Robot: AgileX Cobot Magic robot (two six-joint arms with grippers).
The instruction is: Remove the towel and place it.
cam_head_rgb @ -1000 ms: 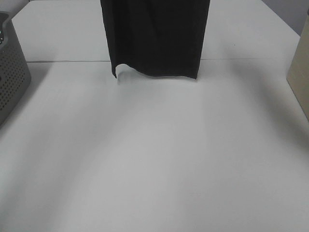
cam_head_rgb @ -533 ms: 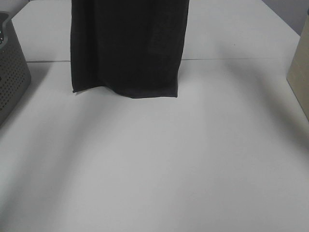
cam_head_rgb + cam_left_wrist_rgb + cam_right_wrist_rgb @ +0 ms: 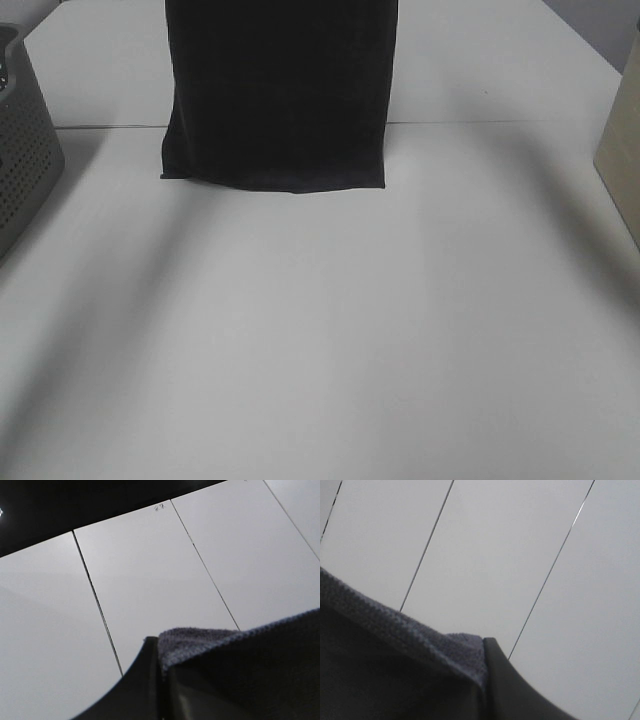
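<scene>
Since half a second ago the towel (image 3: 275,95) has swung a little back toward 3 o'clock, and its lower hem has evened out. The corner on the 9 o'clock side now flares slightly outward, and the slight dip in the middle of the hem is nearly gone. A full second ago it hung further toward 3 o'clock, with one bottom corner curled up and showing pale; that curl is now flat.

The towel is a broad, very dark sheet, almost black, hanging straight down at the 12 o'clock end of the white table (image 3: 330,330). Its top runs out of the high view, and its sides fall nearly parallel with faint vertical folds. The bottom edge shows on the 6 o'clock side of the table's seam line. Whether it touches the surface or hangs just above it cannot be told.

At the wrists the cloth looks bluish and looped at its hem. The left gripper (image 3: 161,672) is clamped on one stretch of that hem and the right gripper (image 3: 484,677) on another. Each shows one dark finger pressed tight against the terry.

A grey perforated basket (image 3: 25,150) sits at 9 o'clock and a beige box (image 3: 622,150) at 3 o'clock, both well apart from the towel.
</scene>
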